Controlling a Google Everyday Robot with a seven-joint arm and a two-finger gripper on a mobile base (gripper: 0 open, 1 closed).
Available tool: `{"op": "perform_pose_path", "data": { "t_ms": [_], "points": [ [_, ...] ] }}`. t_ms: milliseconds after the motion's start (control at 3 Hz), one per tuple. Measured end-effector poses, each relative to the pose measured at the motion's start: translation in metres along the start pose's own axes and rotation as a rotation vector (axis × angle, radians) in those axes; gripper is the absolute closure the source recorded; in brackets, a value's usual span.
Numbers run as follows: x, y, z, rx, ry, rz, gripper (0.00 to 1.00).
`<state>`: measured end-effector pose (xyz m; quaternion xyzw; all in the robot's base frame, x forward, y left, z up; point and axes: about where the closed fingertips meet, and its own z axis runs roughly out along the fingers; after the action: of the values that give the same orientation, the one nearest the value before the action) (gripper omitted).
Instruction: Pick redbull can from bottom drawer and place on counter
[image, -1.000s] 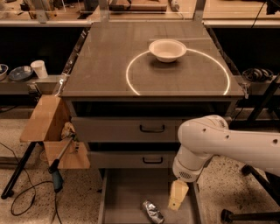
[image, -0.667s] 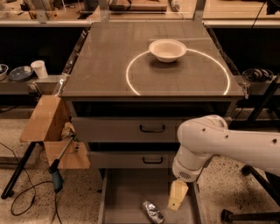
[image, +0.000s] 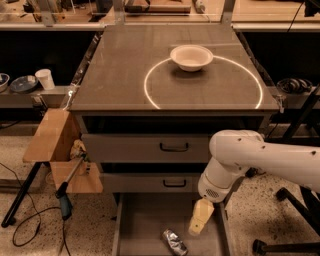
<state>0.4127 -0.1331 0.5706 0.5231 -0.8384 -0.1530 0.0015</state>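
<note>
white arm (image: 272, 159) reaching in from the right, bent sharply downward at a rounded joint, wrist (image: 215, 186) angled down and slightly left, tan gripper (image: 200, 219) hanging just below it, tips pointing down

Redbull can (image: 174, 242) lies in bottom drawer (image: 142, 225) beside tool (image: 196, 231).

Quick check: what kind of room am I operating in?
Probably a robotics lab or workshop: the counter bears a bright white circle, and cables trail over the speckled floor. The gripper hangs over the bottom drawer, beside the redbull can.
</note>
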Motion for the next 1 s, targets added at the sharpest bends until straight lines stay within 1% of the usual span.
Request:
{"op": "perform_pose_path", "data": {
  "t_ms": [333, 667, 1000],
  "points": [
    [-0.014, -0.012, 0.005, -0.070, -0.058, 0.014, 0.00],
    [-0.027, -0.021, 0.012, -0.132, -0.086, 0.002, 0.00],
    [-0.027, -0.021, 0.012, -0.132, -0.086, 0.002, 0.00]
  ]
}}
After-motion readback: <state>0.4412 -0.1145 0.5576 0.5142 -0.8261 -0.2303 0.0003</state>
